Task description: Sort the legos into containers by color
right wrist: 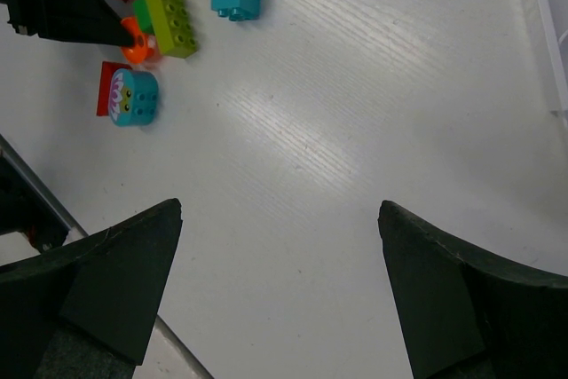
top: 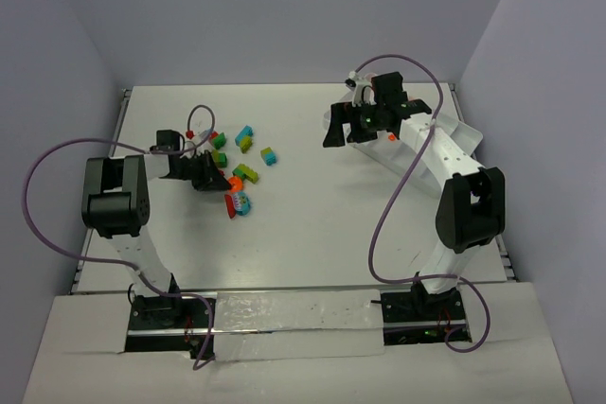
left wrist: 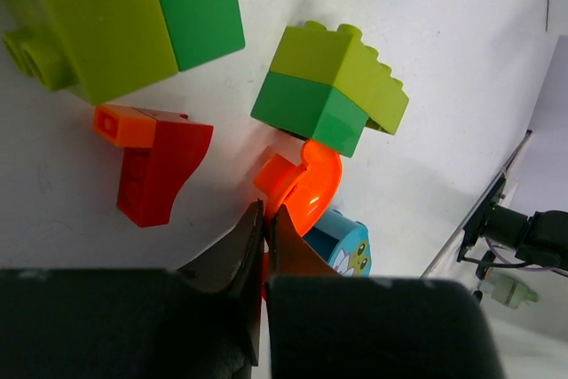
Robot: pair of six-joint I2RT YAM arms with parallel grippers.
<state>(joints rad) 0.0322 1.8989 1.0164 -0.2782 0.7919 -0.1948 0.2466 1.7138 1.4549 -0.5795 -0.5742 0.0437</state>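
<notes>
Clearly 2 orange legos [left wrist: 302,185] (1 at left claw [left wrist: 266,213]).

It looks like a robotics lab: a white table [top: 322,234] boxed in by plain walls [top: 284,7], with cabled robot arms [top: 118,201] bolted on.

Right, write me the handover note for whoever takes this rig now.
Left gripper: shut, with its tips at the orange curved brick. Whether it actually grips the brick cannot be told.
Right gripper: open and empty, above bare table near the white tray.
Legos: most visible ones lie loose in a cluster on the left of the table.
Done: an orange brick is seen in the tray, though much of it is hidden.
Left: move every colour into its own compartment.
</notes>
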